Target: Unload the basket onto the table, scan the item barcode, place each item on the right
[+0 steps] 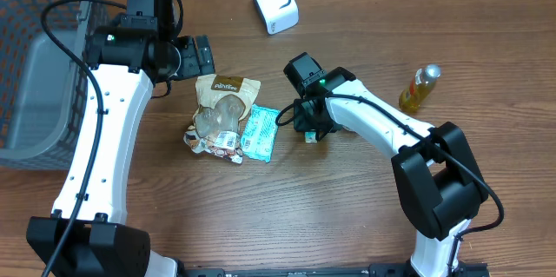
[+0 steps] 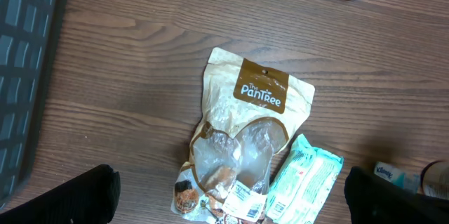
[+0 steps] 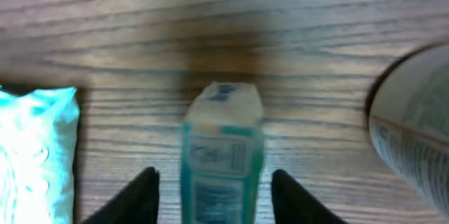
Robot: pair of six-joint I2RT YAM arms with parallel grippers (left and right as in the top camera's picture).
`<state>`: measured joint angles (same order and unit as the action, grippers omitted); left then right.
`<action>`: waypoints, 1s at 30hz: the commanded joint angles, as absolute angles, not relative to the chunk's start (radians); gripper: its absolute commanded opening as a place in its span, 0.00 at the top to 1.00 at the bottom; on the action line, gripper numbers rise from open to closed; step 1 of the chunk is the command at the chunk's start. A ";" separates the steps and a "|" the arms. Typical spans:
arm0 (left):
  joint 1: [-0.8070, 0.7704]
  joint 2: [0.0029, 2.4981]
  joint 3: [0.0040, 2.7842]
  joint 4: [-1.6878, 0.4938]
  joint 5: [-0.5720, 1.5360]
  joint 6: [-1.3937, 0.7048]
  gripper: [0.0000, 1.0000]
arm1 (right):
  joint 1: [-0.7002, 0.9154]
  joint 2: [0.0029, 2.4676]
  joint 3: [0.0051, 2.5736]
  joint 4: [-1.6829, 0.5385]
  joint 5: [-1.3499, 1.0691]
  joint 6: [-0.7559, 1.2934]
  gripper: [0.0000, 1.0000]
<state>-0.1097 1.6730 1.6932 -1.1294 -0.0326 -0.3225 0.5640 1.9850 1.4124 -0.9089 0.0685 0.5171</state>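
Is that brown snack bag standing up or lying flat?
Lying flat: the brown snack bag rests on the table, its PanTree label facing up.

Your wooden table (image 1: 347, 216) carries a grey basket (image 1: 35, 77), a white scanner (image 1: 274, 2), a snack pouch (image 1: 221, 112) touching a teal tissue pack (image 1: 259, 134), a small packet (image 1: 309, 135) and a yellow bottle (image 1: 420, 88).

Small pack (image 3: 223, 154) at centre, lying on wooden table (image 3: 316, 41), grain running side to side. Pack has a pale clear top and teal sides, with a label on its face; print too blurred to read.

Right gripper (image 3: 214, 175) straddles the pack. Dark fingers (image 3: 137, 199) stand one on each side of it, bare wood showing in both gaps, no contact.

Left of the pack, apart from it: teal packet (image 3: 31, 154), crinkled, cut by frame edge.

Right of the pack, well apart: rounded container (image 3: 414, 133), pale with fine print, out of focus.
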 commanded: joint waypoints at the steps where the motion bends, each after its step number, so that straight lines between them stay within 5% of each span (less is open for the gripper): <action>1: -0.112 1.676 1.702 -1.126 -0.025 -0.329 0.00 | 0.565 1.950 1.422 -0.894 0.062 0.516 0.51; 4: -0.112 1.676 1.702 -1.126 -0.026 -0.329 0.00 | 0.565 1.950 1.422 -0.859 0.062 0.516 0.40; 13: -0.112 1.676 1.702 -1.125 -0.026 -0.329 0.00 | 0.538 1.948 1.425 -0.806 0.069 0.516 0.29; 16: -0.112 1.676 1.702 -1.125 -0.026 -0.329 0.00 | 0.511 1.948 1.454 -0.821 0.065 0.515 0.11; 18: -0.112 1.676 1.702 -1.126 -0.026 -0.329 0.00 | 0.483 1.945 1.504 -0.849 0.031 0.488 0.08; 30: -0.112 1.676 1.702 -1.125 -0.025 -0.329 0.00 | 0.432 1.943 1.554 -1.039 0.123 0.467 0.21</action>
